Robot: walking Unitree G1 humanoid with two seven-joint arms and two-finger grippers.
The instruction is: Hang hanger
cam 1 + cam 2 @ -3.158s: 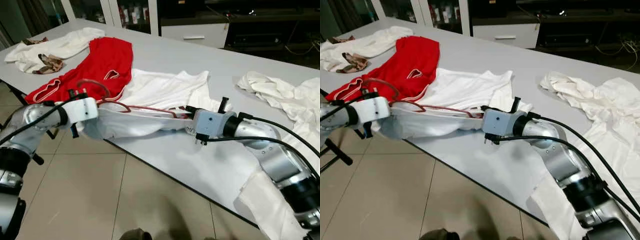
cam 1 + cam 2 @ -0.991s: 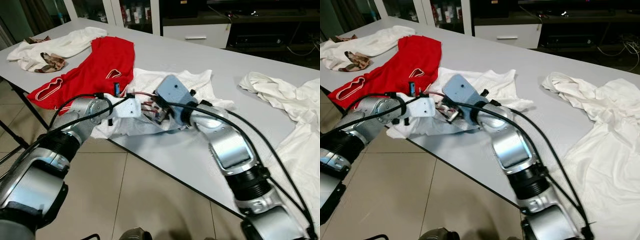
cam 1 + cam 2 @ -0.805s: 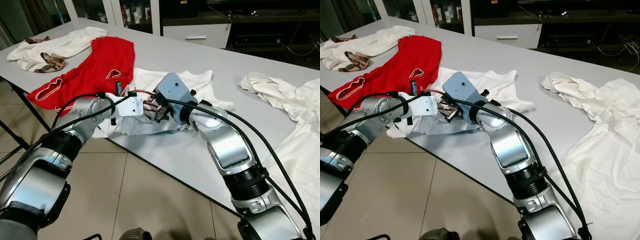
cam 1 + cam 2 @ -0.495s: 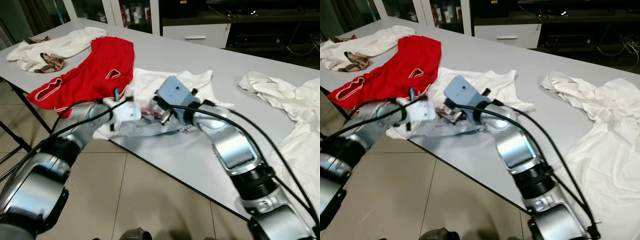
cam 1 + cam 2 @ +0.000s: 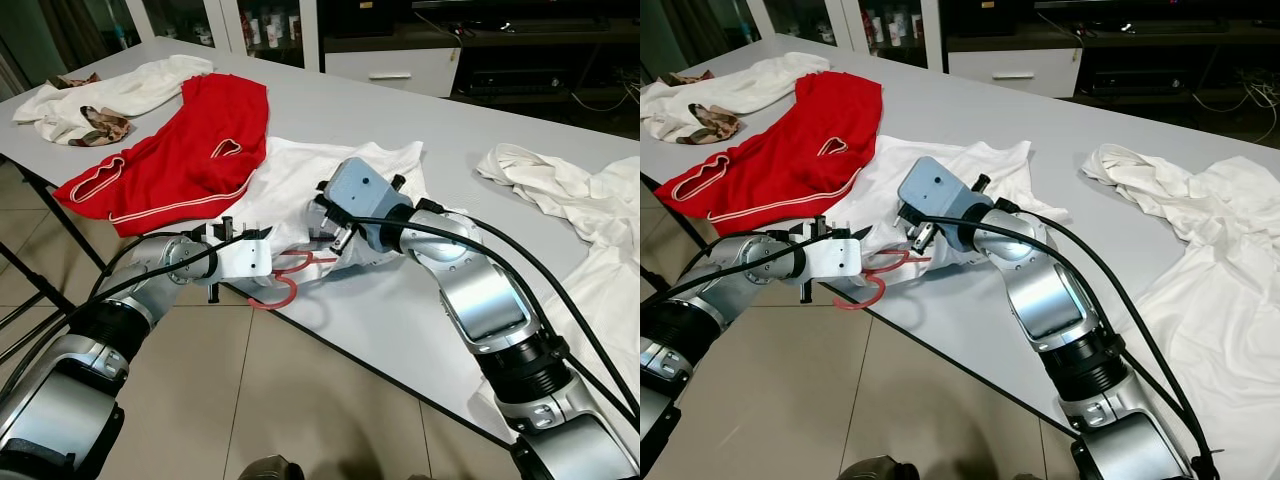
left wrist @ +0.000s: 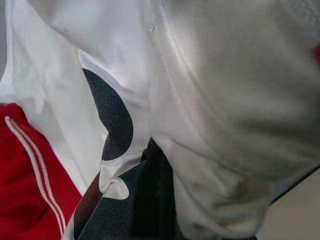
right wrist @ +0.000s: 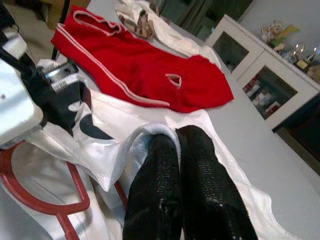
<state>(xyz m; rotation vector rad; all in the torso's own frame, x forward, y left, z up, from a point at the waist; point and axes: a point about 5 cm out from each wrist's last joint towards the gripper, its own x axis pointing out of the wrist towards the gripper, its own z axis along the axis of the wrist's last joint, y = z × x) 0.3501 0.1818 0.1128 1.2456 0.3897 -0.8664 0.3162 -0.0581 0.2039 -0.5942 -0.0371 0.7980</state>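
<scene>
A white T-shirt (image 5: 300, 180) with a black print lies at the table's near edge. A red hanger (image 5: 281, 290) lies partly on it, its hook past the edge. My left gripper (image 5: 268, 262) sits right at the hook, with shirt cloth draped around it in the left wrist view. My right gripper (image 5: 322, 238) is a little to the right, over the shirt's lower part. In the right wrist view its black fingers (image 7: 165, 175) are shut on a fold of the white shirt (image 7: 150, 135), with the hanger (image 7: 55, 202) just beside them.
A red garment (image 5: 190, 150) lies left of the shirt on the grey table (image 5: 400, 320). More white clothes are heaped at the right (image 5: 560, 190) and far left (image 5: 110, 90). Cabinets (image 5: 400, 70) stand behind the table, and tiled floor (image 5: 250, 400) lies below its near edge.
My left gripper has drawn back toward the table's edge, and the hanger's hook now shows beyond the edge. The bunched shirt lies flatter. My right gripper has shifted slightly right.
</scene>
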